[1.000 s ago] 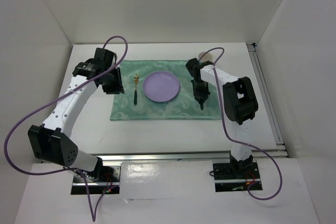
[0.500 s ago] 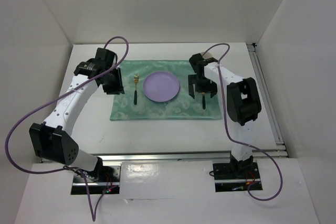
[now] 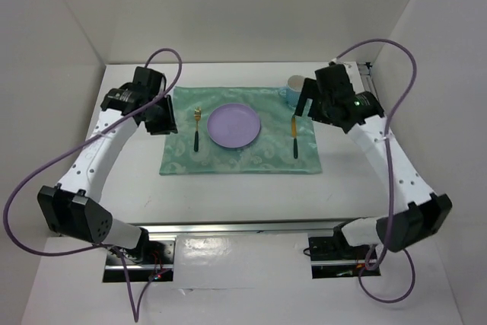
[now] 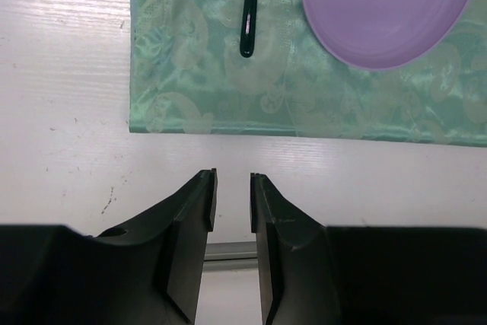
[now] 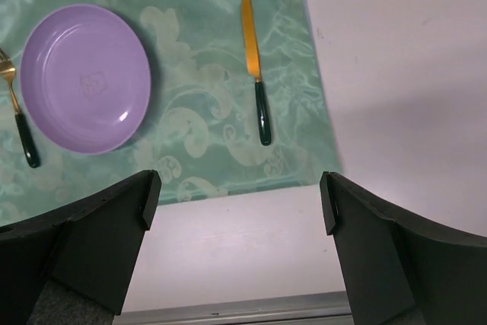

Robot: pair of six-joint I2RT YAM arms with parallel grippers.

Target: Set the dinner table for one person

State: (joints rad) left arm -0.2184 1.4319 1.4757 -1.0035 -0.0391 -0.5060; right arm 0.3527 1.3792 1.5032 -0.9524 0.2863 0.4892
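Note:
On the white dinner table (image 3: 228, 195) lies a teal patterned mat (image 3: 240, 159). A purple plate (image 3: 234, 125) sits at the mat's middle, with a gold fork (image 3: 196, 129) with a dark handle to its left and a gold knife (image 3: 295, 136) with a dark handle to its right. A pale blue cup (image 3: 294, 91) stands at the mat's back right corner. My right gripper (image 5: 240, 180) hangs wide open and empty, above and right of the knife (image 5: 256, 70). My left gripper (image 4: 232, 176) hovers by the mat's left edge, jaws a narrow gap apart with nothing between them.
Metal rails run along the near edge (image 3: 251, 227) and the right edge (image 3: 388, 142) of the table. White walls close in the back and both sides. Purple cables loop from both arms.
My right gripper opened and let go of the knife, which now lies on the mat. The right arm swung up and out to the right, uncovering the cup. The left arm barely moved.

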